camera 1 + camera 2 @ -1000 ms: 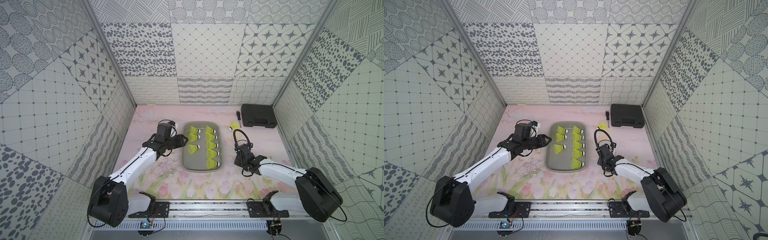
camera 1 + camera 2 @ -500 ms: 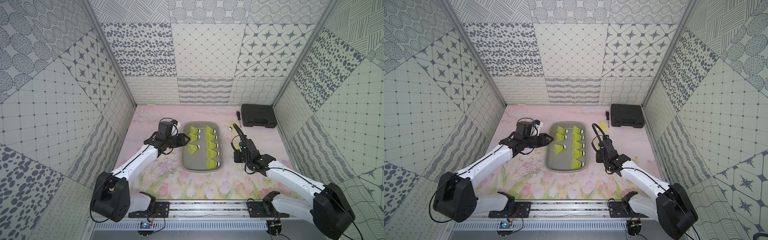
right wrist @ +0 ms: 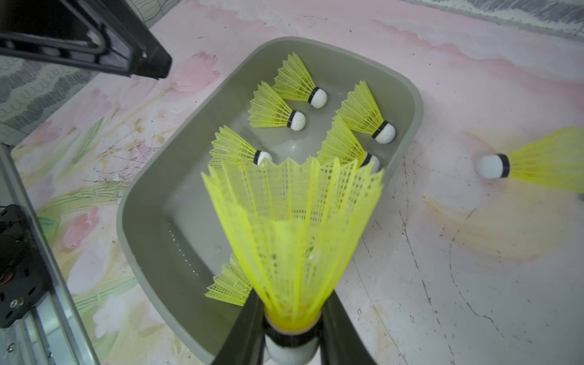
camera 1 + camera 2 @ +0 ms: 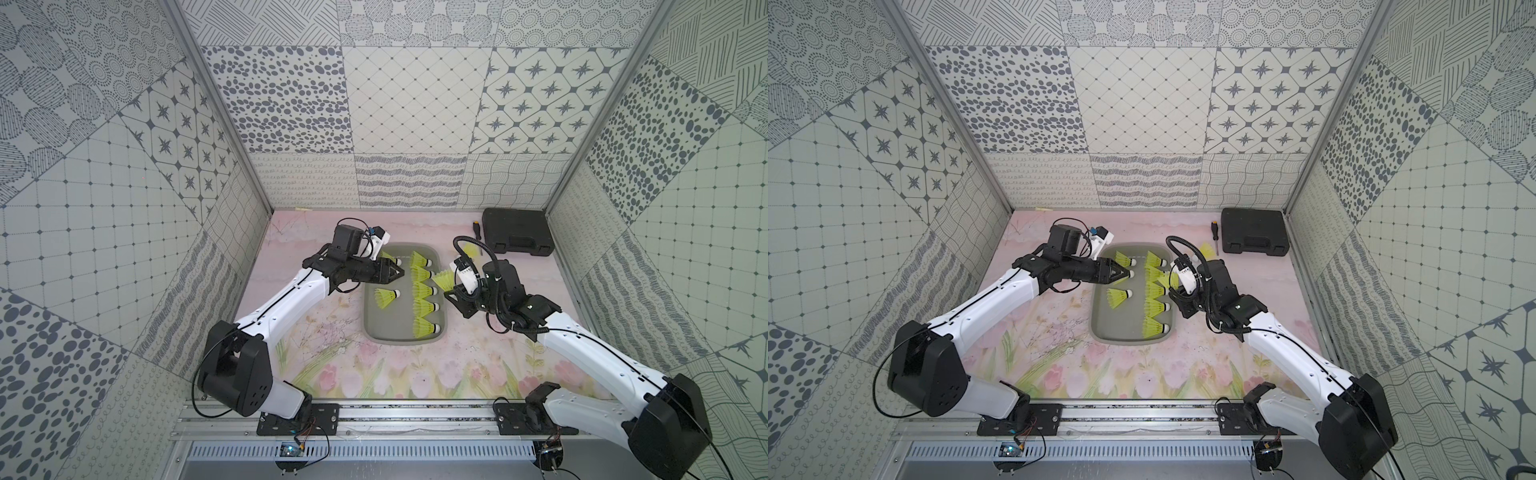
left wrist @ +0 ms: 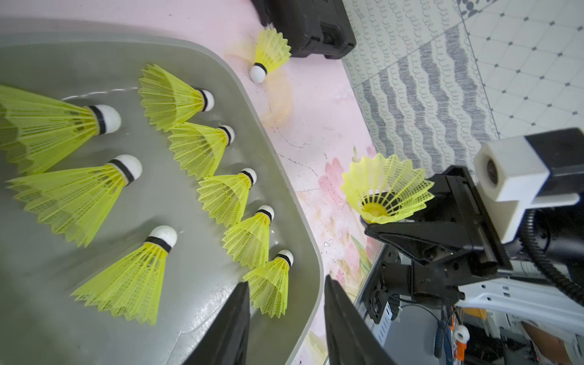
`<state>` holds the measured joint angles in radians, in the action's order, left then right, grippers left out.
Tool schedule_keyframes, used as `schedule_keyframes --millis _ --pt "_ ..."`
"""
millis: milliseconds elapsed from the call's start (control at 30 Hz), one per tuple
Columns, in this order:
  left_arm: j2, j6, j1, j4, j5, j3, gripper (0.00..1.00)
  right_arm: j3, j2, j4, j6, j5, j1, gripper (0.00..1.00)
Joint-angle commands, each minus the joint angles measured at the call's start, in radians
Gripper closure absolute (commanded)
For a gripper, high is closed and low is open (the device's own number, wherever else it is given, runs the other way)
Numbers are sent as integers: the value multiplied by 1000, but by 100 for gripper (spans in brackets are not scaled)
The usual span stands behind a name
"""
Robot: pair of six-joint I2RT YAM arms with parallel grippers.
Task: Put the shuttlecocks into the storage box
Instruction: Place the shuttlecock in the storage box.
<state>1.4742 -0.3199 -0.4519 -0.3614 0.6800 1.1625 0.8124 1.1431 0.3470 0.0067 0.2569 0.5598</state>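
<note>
In a top view, the grey storage box on the counter holds eight shuttlecocks. A loose shuttlecock lies just beyond the box. Left wrist view: left jaws apart and empty, over the box. Right wrist view: right jaws clamped on the base of the held shuttlecock, beside the box rim. It is best carried over bare box floor and released low.
</note>
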Motion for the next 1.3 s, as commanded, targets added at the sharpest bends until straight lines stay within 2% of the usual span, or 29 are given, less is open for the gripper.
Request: schedule_keyframes --millis 0,333,600,900,1267 --pt "29 172 -27 -132 168 69 58 50 39 19 -66 120 20 80" --pt "29 270 -43 -173 248 99 52 121 145 32 -77 195 68 79" --pt "52 325 -53 -214 314 118 51 152 186 57 -82 233 91 78" --pt "121 378 -64 -313 362 167 56 156 210 63 -81 266 98 78" --pt "149 384 -74 -341 380 166 64 163 216 68 -79 252 100 77"
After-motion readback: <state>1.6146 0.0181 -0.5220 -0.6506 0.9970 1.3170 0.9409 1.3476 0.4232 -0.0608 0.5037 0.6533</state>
